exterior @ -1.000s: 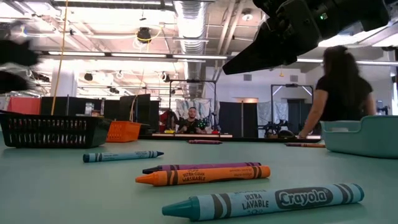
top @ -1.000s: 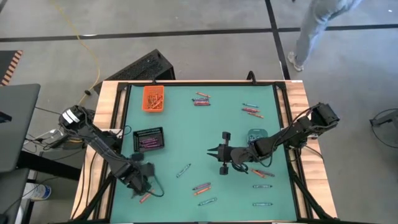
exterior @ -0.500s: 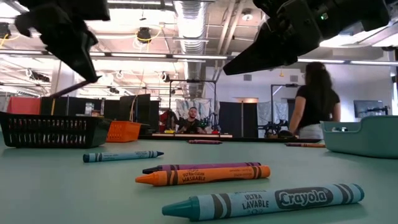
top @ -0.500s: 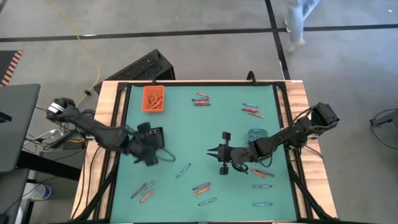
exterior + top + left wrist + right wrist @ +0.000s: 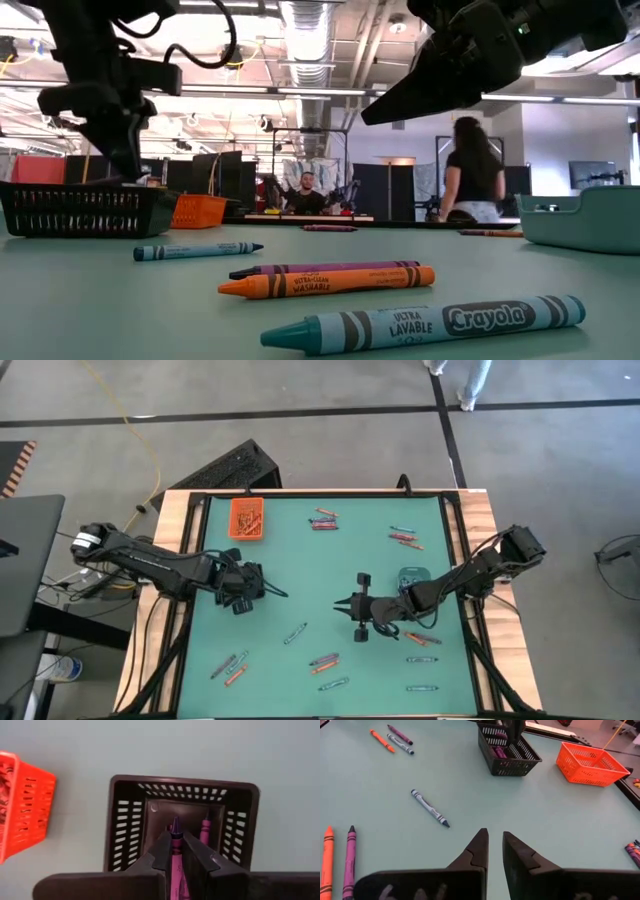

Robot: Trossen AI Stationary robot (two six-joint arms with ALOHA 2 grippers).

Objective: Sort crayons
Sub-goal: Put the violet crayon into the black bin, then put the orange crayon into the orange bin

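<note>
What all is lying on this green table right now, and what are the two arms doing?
Black basket: one, left of centre, purple crayons inside.
Orange basket: one, far left corner.
Teal tray: one, right side, by the right arm.
Loose crayons: many, orange, purple, blue-teal; scattered groups at the far side, centre, near edge and right.
Green table: one.
People: two, dark tops, in the room behind.
Left claw: over the black basket, shut on a purple crayon.
Right claw: empty, fingers nearly together, above mid-table.

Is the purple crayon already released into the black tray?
Not yet. The left gripper fingers clamp the purple crayon, held roughly level over the black tray, where another crayon lies.
</note>
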